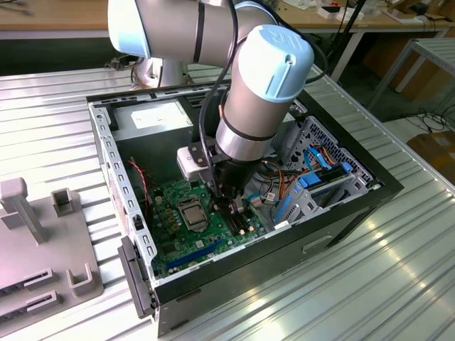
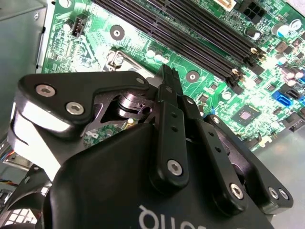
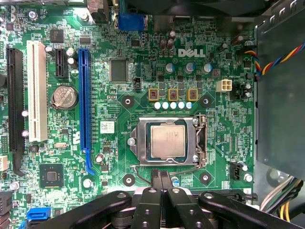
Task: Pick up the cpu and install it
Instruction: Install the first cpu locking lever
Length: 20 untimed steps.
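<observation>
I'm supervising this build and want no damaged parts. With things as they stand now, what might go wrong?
The cpu lies in the socket frame, which looks unlatched; a bump might shift it. The shut gripper hovers just beside the frame, so a small drift may strike it or scrape the motherboard. Loose cables run near the arm and could snag.

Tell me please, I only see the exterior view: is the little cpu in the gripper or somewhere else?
Observer: Not in the gripper. In the first wrist view the cpu lies flat inside the socket frame on the motherboard.
Operator: Are the fingers open?
Observer: No. In both wrist views the fingertips are pressed together with nothing between them.
Operator: Are they touching the chip?
Observer: No. In the first wrist view the tips sit by the frame's edge, apart from the cpu.
</observation>
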Motion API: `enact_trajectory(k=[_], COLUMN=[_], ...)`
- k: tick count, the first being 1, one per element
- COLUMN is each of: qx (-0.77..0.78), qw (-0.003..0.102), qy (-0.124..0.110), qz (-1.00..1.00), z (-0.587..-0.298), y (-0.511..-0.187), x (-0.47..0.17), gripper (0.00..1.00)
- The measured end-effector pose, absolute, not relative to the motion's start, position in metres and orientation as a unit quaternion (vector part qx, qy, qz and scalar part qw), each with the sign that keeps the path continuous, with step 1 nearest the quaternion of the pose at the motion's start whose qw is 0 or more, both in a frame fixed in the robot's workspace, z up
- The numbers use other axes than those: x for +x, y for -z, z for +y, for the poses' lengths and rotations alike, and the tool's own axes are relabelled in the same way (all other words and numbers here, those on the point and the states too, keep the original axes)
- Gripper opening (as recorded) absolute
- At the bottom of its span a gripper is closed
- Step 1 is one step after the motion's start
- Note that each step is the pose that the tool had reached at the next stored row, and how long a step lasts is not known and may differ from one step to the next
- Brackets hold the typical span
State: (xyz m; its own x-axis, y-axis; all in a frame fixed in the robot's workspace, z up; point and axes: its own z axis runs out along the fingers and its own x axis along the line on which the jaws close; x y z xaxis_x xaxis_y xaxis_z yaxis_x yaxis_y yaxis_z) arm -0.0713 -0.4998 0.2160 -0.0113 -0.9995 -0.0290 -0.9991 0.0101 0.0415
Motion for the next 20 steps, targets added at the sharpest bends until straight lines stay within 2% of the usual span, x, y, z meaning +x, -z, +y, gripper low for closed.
enact_trajectory(k=[20], qx=[0.704], qw=[0.004], qy=[0.024], qz=[-0.710], z=[-0.5053], y=[-0.2054], x=[-0.0702], gripper=[0.11])
